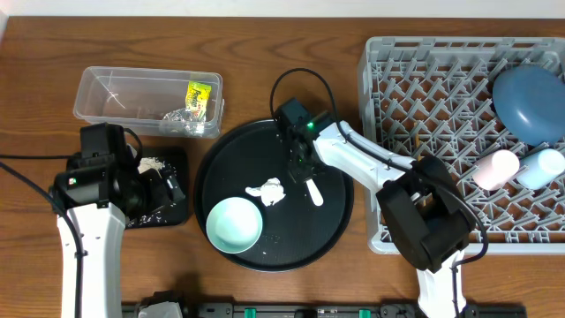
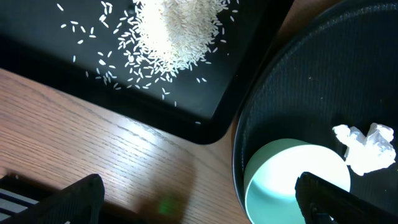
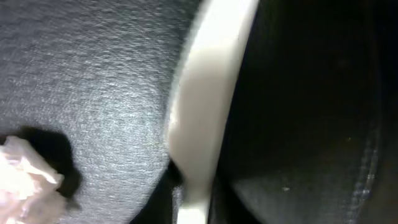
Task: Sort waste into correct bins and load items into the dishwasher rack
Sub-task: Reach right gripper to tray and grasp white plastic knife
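Note:
My right gripper reaches down onto the round black tray and is shut on the handle of the white knife. In the right wrist view the knife runs up from between the dark fingers of this gripper. A crumpled white tissue lies just left of it. The mint-green bowl stands at the tray's front left. My left gripper hangs open over the wood beside the shallow black tray, which holds loose rice.
The clear tub at the back left holds a yellow-green packet and a crumpled clear wrapper. The grey dishwasher rack on the right carries a dark-blue bowl, a pink cup and a light-blue cup.

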{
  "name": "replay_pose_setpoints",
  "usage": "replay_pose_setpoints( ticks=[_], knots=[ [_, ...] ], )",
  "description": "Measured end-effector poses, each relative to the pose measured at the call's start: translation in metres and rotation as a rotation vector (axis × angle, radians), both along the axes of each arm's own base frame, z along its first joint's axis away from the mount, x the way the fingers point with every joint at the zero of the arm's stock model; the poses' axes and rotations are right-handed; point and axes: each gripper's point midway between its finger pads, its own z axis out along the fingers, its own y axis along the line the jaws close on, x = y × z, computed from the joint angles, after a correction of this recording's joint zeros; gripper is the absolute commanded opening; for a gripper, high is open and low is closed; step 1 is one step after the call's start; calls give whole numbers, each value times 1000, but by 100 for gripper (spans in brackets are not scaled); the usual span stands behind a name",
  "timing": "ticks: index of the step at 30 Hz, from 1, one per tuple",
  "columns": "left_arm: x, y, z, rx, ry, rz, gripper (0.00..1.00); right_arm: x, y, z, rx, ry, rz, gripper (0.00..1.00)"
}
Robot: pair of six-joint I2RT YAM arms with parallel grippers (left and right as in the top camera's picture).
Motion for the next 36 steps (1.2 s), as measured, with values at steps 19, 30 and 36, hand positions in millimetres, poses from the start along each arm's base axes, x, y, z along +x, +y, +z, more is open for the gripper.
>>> replay_pose_setpoints(
  ticks=[19, 30, 36],
  knots=[
    [0, 0, 0, 0, 0, 0, 99, 12, -8, 47, -34, 12, -38, 1],
    [0, 0, 0, 0, -1, 0, 99, 23, -37, 94, -2, -32, -73, 17],
    [0, 0, 0, 0, 0, 0, 99, 0, -33, 70, -18, 26, -2, 29]
  ],
)
